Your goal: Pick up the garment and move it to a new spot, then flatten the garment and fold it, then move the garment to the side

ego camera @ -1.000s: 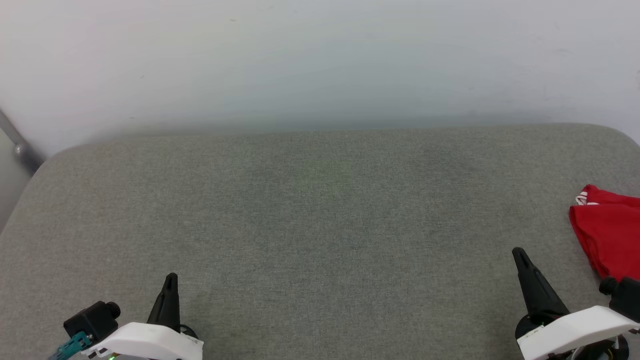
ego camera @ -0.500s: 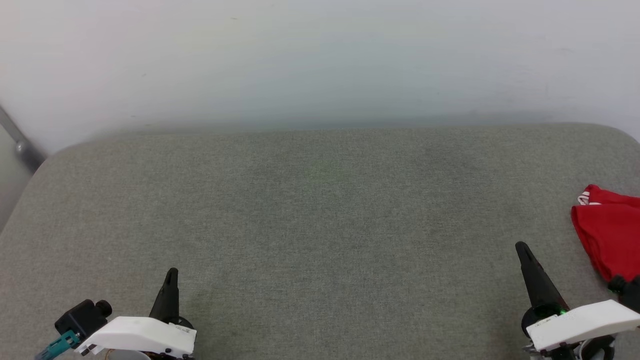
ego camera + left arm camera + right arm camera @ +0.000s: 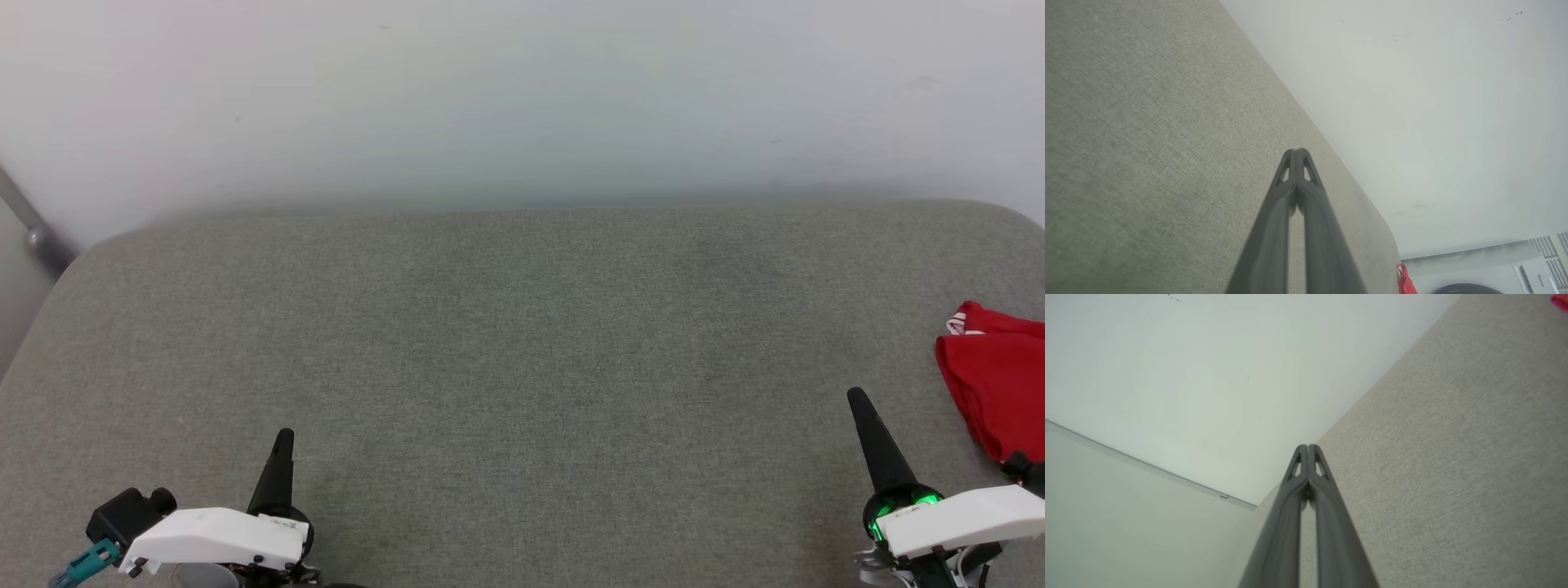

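The garment (image 3: 996, 384) is a folded red bundle with a bit of red-white striped trim, lying at the far right edge of the grey padded table (image 3: 522, 343); part of it runs out of the head view. A sliver of it shows in the left wrist view as the garment (image 3: 1404, 281), and a red corner of the garment (image 3: 1560, 301) shows in the right wrist view. My right gripper (image 3: 856, 398) is shut and empty, just left of the garment and apart from it. My left gripper (image 3: 283, 436) is shut and empty at the lower left, far from it.
A pale wall (image 3: 522, 98) rises behind the table. A grey metal bar (image 3: 33, 233) slants at the far left. In the left wrist view a white appliance (image 3: 1515, 269) stands beyond the table's end.
Both arms have moved slightly away from the bottom of the head view, the right one also edging right. The garment lies as before.
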{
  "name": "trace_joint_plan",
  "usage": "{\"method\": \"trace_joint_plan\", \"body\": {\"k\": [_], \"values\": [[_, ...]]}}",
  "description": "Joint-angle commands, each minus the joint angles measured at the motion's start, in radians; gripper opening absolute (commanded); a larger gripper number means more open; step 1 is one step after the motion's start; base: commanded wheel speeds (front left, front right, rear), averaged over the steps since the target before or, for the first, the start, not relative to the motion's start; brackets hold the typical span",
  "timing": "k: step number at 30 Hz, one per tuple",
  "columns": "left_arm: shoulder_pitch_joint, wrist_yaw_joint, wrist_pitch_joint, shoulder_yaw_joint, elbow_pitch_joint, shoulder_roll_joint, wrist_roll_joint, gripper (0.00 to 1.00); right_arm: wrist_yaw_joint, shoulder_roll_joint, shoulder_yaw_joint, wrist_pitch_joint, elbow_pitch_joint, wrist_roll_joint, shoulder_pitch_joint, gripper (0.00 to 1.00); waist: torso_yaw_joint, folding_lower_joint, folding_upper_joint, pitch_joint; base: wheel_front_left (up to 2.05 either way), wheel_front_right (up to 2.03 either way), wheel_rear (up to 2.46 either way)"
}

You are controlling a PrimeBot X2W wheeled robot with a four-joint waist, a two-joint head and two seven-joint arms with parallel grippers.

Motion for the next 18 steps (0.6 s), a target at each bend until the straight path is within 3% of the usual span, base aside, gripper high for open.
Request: {"method": "trace_joint_plan", "body": {"k": [1, 18], "values": [[-0.027, -0.009, 0.005, 0.01, -0.007, -0.001, -0.016, 0.0, 0.0, 0.0, -0.003, 0.003, -0.002, 0.02, -0.026, 0.0, 0.0, -0.0001, 0.0, 0.0, 0.0, 0.0, 0.0], [-0.047, -0.039, 0.05, 0.049, 0.006, -0.028, -0.163, 0.0, 0.0, 0.005, -0.017, 0.008, 0.044, 0.195, -0.053, 0.0, 0.004, -0.0001, 0.0, 0.004, 0.0, 0.0, 0.0]]}}
